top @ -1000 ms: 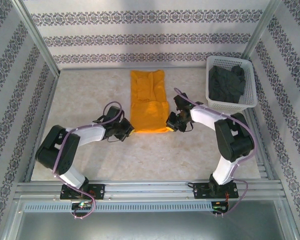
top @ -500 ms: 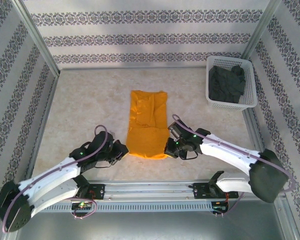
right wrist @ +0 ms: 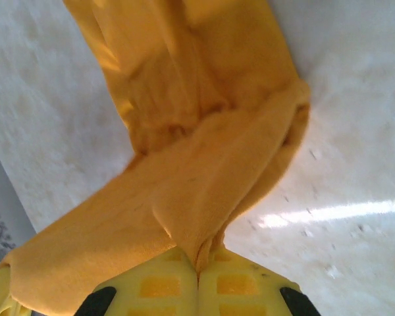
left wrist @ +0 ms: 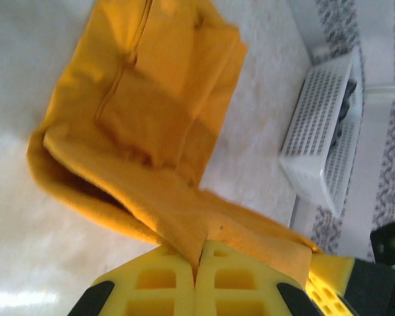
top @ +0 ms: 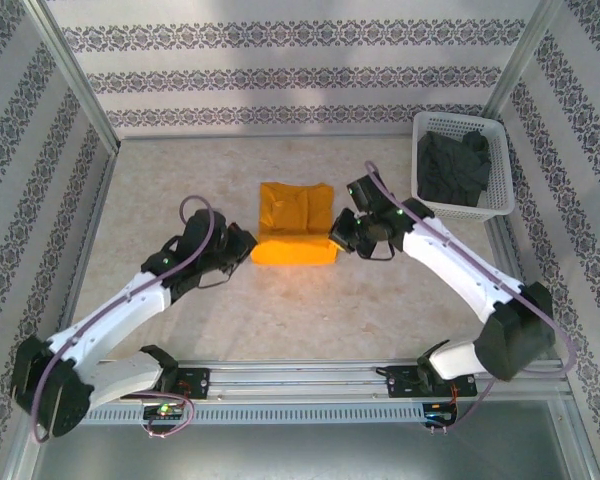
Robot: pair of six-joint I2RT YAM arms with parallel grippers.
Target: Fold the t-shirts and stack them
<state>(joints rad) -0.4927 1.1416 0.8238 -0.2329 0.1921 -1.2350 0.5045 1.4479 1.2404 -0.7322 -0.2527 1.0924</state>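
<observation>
The orange-yellow t-shirt lies near the middle of the pale marbled surface, its near part held up off the surface by both pincers. Its raised edge faces the arms and its far part lies flat towards the back wall.

The left pincer is at the near left corner of the shirt. In the left wrist view its yellow fingers are pressed together with a ridge of orange cloth pinched between them. The right pincer is at the near right corner, likewise clamped on a bunched pleat of the same shirt, which drapes away from it onto the surface. Both arms reach in from either side.

A white lattice basket stands in the far right corner, well apart from the orange shirt. Inside it is what looks like the charcoal-grey t-shirt, crumpled so that its shape is hard to make out.
</observation>
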